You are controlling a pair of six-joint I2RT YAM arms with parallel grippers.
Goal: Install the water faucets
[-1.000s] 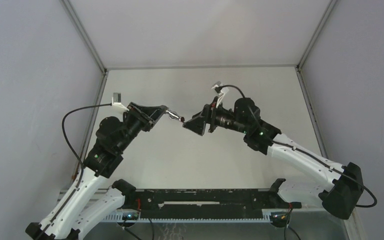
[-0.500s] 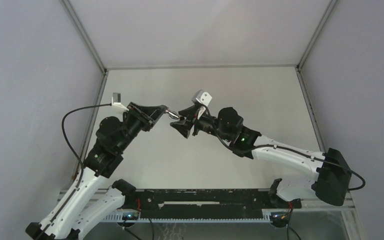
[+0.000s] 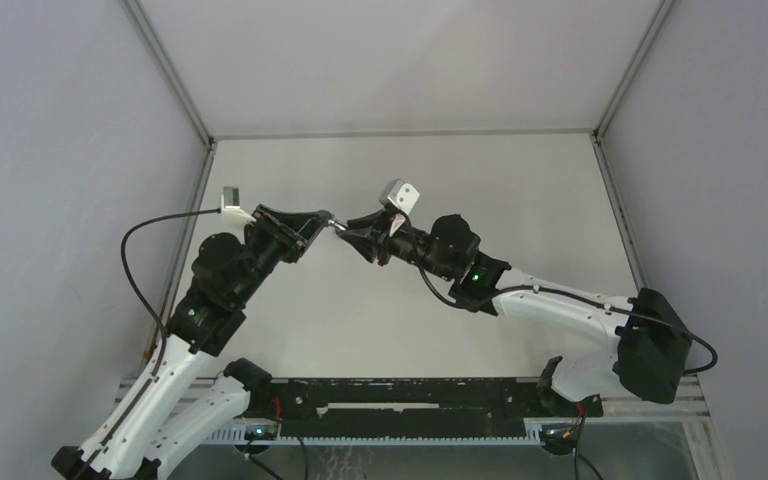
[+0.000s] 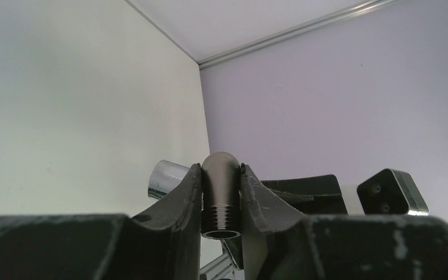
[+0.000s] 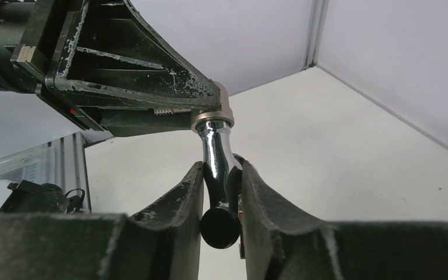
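The water faucets show as one joined piece held in mid-air between both arms. My left gripper [image 4: 220,168] [image 3: 323,222] is shut on a stubby threaded metal part [image 4: 220,198], with a shiny cylinder end [image 4: 164,178] poking out behind its left finger. From that part's collar [image 5: 214,115] a shiny bent spout [image 5: 217,153] runs down between the fingers of my right gripper [image 5: 220,164] [image 3: 358,233], which is shut on it. A round black knob [image 5: 220,228] sits at the spout's lower end. In the top view the faucet [image 3: 339,227] is a tiny glint between the two tips.
Both arms meet above the pale table [image 3: 520,190], left of centre. Grey walls enclose the table on three sides, with metal rails [image 3: 400,132] along the edges. A black frame [image 3: 410,405] runs along the near edge between the arm bases.
My right arm swung left toward the left gripper, rolled its wrist, and closed its jaws on the spout sticking out of the left gripper. The left arm held still.
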